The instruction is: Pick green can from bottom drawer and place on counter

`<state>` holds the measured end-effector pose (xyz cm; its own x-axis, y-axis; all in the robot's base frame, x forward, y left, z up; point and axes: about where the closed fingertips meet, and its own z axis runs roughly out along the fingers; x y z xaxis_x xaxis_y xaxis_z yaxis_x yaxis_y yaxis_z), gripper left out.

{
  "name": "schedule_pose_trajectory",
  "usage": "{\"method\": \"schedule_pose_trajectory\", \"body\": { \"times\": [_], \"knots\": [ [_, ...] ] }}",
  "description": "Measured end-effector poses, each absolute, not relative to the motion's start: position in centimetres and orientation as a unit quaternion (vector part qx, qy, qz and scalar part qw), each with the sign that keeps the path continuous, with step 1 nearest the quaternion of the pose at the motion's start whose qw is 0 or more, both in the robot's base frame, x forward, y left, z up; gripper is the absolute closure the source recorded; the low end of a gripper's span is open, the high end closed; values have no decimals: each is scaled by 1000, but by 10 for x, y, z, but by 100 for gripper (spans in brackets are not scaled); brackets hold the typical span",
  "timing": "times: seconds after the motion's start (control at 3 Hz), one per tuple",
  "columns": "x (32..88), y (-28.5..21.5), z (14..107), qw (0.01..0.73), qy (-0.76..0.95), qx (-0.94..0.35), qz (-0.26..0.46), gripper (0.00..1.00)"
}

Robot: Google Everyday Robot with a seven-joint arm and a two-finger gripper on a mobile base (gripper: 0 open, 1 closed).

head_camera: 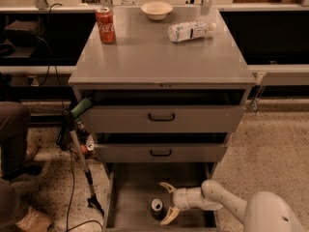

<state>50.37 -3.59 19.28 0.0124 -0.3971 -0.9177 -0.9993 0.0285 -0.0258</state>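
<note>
Small green aluminium drink can (157, 207) stands in the low grey metal bottom drawer (130, 197), near its front. Pale two-finger gripper (167, 203) is just to the can's right, w/ fingers spread behind & in front of it. On the flat grey metal counter (159, 57) above: red cola can (105, 25) back left, pale round bowl (157, 9) back centre, clear plastic bottle (191, 31) on its side back right.
</note>
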Motion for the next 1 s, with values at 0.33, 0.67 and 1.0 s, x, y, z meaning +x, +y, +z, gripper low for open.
{"method": "schedule_pose_trajectory", "body": {
  "times": [0.33, 0.67, 1.0],
  "knots": [
    [507, -26, 188, 404, 591, -586, 380, 0],
    [513, -16, 182, 410, 586, -581, 389, 3],
    [515, -13, 178, 412, 585, -578, 392, 32]
  ]
}}
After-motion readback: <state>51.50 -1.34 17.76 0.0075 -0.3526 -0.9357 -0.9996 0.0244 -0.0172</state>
